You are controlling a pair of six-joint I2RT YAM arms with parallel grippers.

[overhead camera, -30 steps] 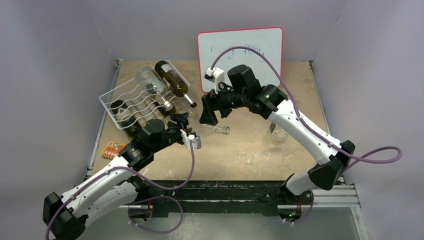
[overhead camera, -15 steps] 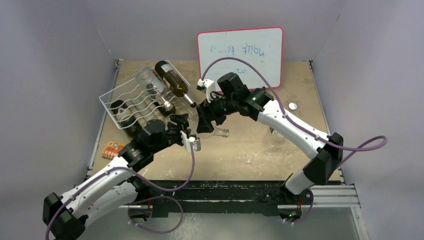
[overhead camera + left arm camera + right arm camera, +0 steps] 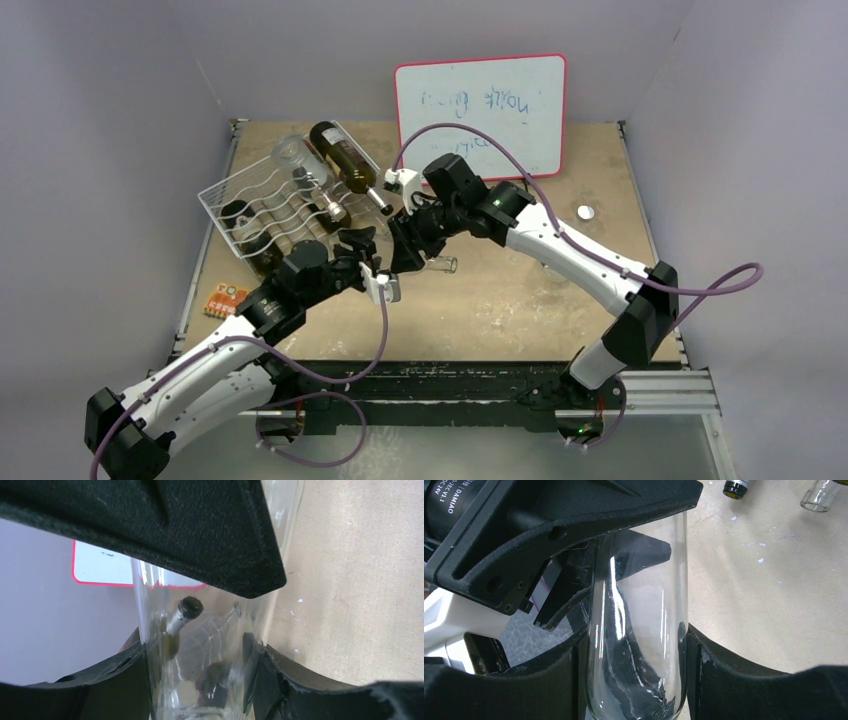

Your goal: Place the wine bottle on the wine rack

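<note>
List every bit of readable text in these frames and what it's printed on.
"DAMIAO", with what looks like "V1.1" and "24V" beside it: white print on the black motor housing in the right wrist view. The line above it is cut off.
Blue handwriting on the whiteboard: too faint to read.
Print on the orange packet: too small to read.

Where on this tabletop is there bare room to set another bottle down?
Free: the near centre of the brown wooden table, between the two arms; also the right rear, between the pink-framed whiteboard and the small white disc. Crowded: left rear, where the white wire wine rack stands, and beside it, where the arms meet at the clear glass bottle.
</note>
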